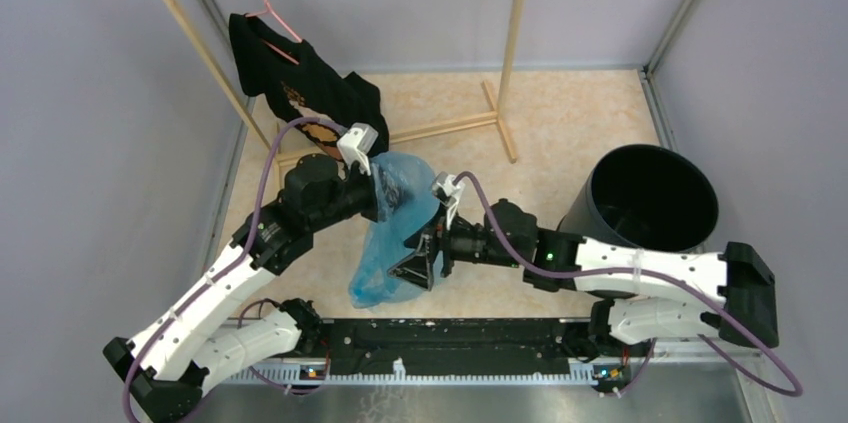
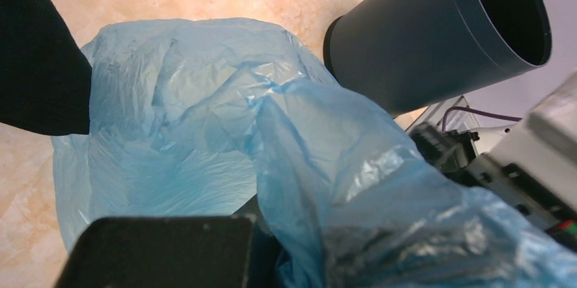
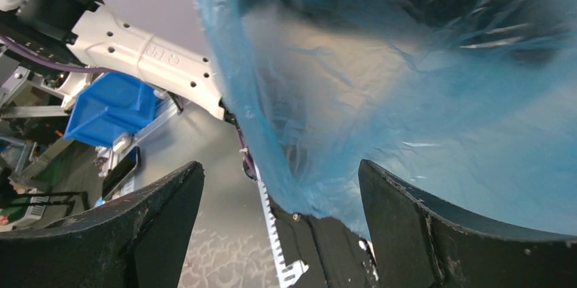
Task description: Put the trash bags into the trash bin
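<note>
Left gripper (image 1: pixel 378 183) clamped shut on top of bag (image 1: pixel 395 238), hanging it mid-scene, well apart from bin (image 1: pixel 575 223) at right; right gripper (image 1: pixel 422 265) spread wide beside lower folds; film's prob. light, limp, slippery, so grab bunched plastic.

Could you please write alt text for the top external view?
The left gripper holds up a light-blue trash bag while the right gripper, jaws open, is at its lower part. A black trash bin stands to the right; a black shirt hangs on a wooden rack behind.
</note>
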